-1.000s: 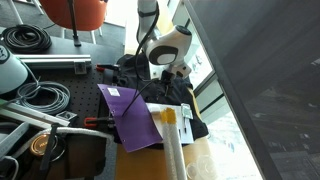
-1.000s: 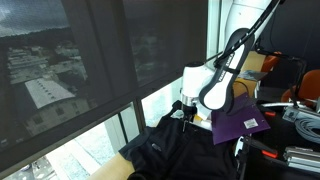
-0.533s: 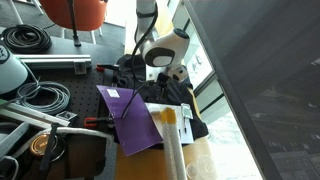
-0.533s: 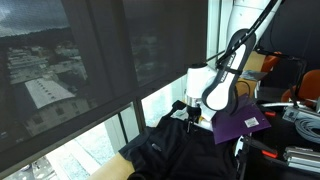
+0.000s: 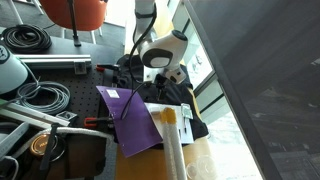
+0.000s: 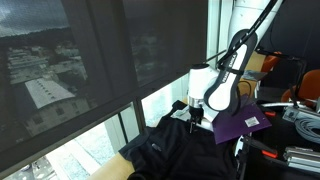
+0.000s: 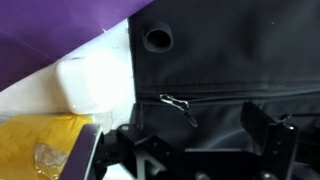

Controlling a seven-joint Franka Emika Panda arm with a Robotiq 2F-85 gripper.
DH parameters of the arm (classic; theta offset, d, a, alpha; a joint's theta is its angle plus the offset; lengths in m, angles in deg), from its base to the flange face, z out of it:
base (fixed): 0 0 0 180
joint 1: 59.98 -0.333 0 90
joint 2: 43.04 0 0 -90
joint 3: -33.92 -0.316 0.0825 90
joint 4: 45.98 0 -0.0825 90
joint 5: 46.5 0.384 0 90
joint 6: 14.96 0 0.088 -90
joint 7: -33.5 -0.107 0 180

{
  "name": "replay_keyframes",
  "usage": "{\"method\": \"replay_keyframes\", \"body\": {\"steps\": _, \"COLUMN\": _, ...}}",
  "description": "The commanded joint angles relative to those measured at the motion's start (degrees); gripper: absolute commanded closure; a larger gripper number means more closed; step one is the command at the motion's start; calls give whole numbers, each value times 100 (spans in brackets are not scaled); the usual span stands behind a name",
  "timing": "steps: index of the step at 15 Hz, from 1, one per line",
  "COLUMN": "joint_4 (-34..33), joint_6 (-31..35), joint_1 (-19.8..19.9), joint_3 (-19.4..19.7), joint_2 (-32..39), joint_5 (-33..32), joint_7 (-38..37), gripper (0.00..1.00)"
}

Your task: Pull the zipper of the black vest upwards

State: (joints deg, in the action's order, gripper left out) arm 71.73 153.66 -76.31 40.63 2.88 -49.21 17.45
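Observation:
The black vest (image 6: 175,148) lies rumpled on the table by the window; it also shows in an exterior view (image 5: 175,95) and fills the wrist view (image 7: 240,60). A zipper line runs across the fabric with a small metal zipper pull (image 7: 180,106) hanging from it. My gripper (image 7: 200,135) is open just above the vest, its fingers on either side below the pull, holding nothing. In both exterior views the gripper (image 5: 166,76) (image 6: 193,115) points down at the vest.
A flat purple sheet (image 5: 130,118) lies beside the vest, also in the wrist view (image 7: 60,20). A yellow packet (image 7: 45,145) and white block (image 7: 90,82) sit close by. Coiled black cables (image 5: 28,40) lie at the table's far side. Window glass (image 6: 90,70) borders the table.
The arm has shifted slightly along the vest, away from the window side; the gripper stays open and empty.

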Motion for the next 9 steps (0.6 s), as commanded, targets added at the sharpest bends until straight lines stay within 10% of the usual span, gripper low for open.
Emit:
{"method": "replay_keyframes", "body": {"steps": 1, "joint_4": 77, "joint_6": -28, "joint_1": 82, "joint_3": -71, "joint_2": -153, "joint_5": 103, "joint_7": 131, "gripper": 0}}
{"method": "replay_keyframes", "body": {"steps": 3, "joint_4": 54, "joint_6": -27, "joint_1": 90, "joint_3": -70, "joint_2": -140, "joint_5": 100, "joint_7": 135, "gripper": 28}}
{"method": "replay_keyframes", "body": {"steps": 9, "joint_4": -25, "joint_6": -48, "joint_1": 162, "joint_3": -63, "joint_2": -75, "joint_5": 97, "joint_7": 170, "gripper": 63}}
